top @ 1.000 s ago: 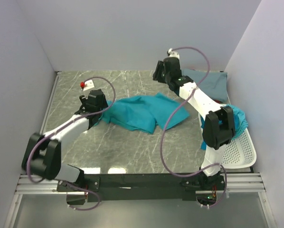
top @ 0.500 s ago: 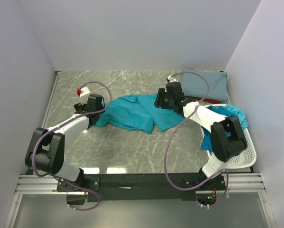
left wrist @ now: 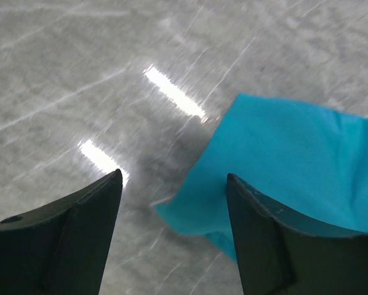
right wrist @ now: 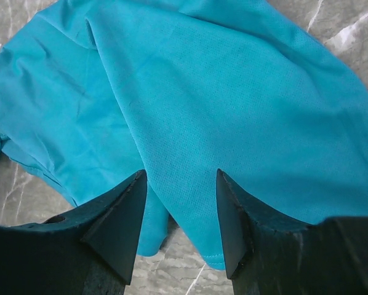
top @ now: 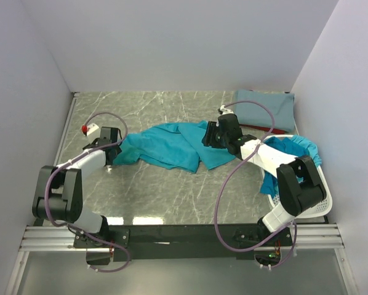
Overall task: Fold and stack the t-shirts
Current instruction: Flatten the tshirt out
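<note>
A crumpled teal t-shirt lies in the middle of the table. My left gripper is at its left edge, low over the table. In the left wrist view the gripper is open, and a corner of the teal shirt lies between and beyond the fingers. My right gripper is over the shirt's right part. In the right wrist view it is open just above the cloth, near the hem. A folded grey-blue shirt lies at the back right, on a dark red one.
A white perforated basket stands at the right edge with more teal shirts hanging over its rim. Walls close in the table on the left, back and right. The marble tabletop shows in front of the shirt.
My right gripper has come down from the back onto the shirt's right part. My left gripper has moved left, and the shirt's left edge now reaches further left.
</note>
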`<state>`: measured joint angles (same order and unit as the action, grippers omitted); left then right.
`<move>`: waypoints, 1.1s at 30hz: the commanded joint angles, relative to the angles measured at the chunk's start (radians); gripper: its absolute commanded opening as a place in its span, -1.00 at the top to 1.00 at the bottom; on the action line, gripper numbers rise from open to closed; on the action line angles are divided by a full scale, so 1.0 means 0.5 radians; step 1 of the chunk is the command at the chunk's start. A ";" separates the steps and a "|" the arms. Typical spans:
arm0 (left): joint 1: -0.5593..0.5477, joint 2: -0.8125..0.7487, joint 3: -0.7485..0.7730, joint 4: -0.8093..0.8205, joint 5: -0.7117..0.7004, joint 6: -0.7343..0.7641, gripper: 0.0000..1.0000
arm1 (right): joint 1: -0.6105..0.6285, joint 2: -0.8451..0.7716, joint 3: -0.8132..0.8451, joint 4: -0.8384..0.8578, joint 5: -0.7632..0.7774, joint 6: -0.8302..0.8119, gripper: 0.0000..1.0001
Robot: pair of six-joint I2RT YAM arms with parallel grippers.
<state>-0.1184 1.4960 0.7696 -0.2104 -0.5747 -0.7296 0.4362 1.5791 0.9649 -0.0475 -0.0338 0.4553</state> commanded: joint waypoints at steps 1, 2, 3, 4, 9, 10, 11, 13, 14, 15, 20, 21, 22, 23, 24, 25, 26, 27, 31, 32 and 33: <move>0.022 -0.187 -0.115 -0.009 0.042 -0.069 -0.45 | 0.002 -0.081 -0.019 0.141 -0.031 -0.002 -0.11; 0.022 -0.227 -0.146 0.006 0.072 -0.069 -0.42 | 0.002 -0.081 -0.019 0.141 -0.037 -0.006 -0.11; 0.022 -0.313 -0.177 0.022 0.094 -0.069 -0.42 | 0.005 -0.072 -0.012 0.141 -0.037 -0.009 -0.11; 0.022 -0.356 -0.244 0.067 0.121 -0.069 -0.42 | 0.005 -0.072 -0.009 0.135 -0.034 -0.009 -0.11; 0.059 -0.519 -0.389 0.194 0.373 -0.069 -0.41 | 0.002 -0.057 -0.025 0.126 -0.025 -0.015 -0.11; 0.071 -0.510 -0.404 0.215 0.410 -0.066 -0.41 | 0.005 -0.060 -0.025 0.120 0.000 -0.015 -0.11; 0.077 -0.495 -0.407 0.233 0.446 -0.053 -0.40 | 0.005 -0.057 -0.028 0.113 0.015 -0.018 -0.11; 0.108 -0.424 -0.416 0.298 0.563 -0.047 -0.40 | 0.002 -0.060 -0.034 0.074 0.034 -0.024 -0.11; 0.132 -0.369 -0.416 0.316 0.603 -0.044 -0.37 | 0.005 -0.072 -0.040 0.067 0.040 -0.024 -0.11; 0.142 -0.345 -0.413 0.326 0.649 -0.044 -0.36 | 0.005 -0.081 -0.064 0.067 0.046 -0.021 -0.11; 0.197 -0.252 -0.401 0.393 0.726 -0.050 -0.20 | 0.005 -0.127 -0.126 0.070 0.061 -0.009 -0.11; 0.197 -0.249 -0.398 0.390 0.726 -0.053 -0.18 | 0.002 -0.130 -0.132 0.070 0.058 -0.009 -0.11; 0.197 -0.246 -0.395 0.393 0.717 -0.059 -0.19 | 0.005 -0.133 -0.135 0.070 0.058 -0.009 -0.11; 0.197 -0.249 -0.398 0.393 0.714 -0.066 -0.18 | 0.005 -0.136 -0.135 0.070 0.061 -0.009 -0.11; 0.197 -0.255 -0.401 0.393 0.711 -0.066 -0.17 | 0.005 -0.139 -0.138 0.073 0.061 -0.009 -0.11; 0.197 -0.261 -0.407 0.393 0.702 -0.078 -0.15 | 0.005 -0.139 -0.138 0.070 0.061 -0.012 -0.11; 0.197 -0.286 -0.413 0.399 0.689 -0.081 -0.13 | 0.005 -0.133 -0.138 0.073 0.061 -0.012 -0.11; 0.200 -0.295 -0.422 0.402 0.680 -0.084 -0.13 | 0.005 -0.130 -0.138 0.074 0.061 -0.012 -0.11; 0.206 -0.311 -0.429 0.405 0.671 -0.102 -0.07 | 0.002 -0.103 -0.135 0.077 0.052 -0.015 -0.11; 0.215 -0.289 -0.426 0.408 0.689 -0.099 0.00 | 0.005 -0.096 -0.138 0.080 0.049 -0.015 -0.11; 0.221 -0.271 -0.420 0.405 0.698 -0.096 0.05 | 0.002 -0.096 -0.141 0.086 0.049 -0.018 -0.11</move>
<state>-0.0174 1.3682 0.5602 -0.0376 -0.2390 -0.7673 0.4362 1.5501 0.8955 -0.0311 -0.0193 0.4541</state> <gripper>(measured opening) 0.490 0.555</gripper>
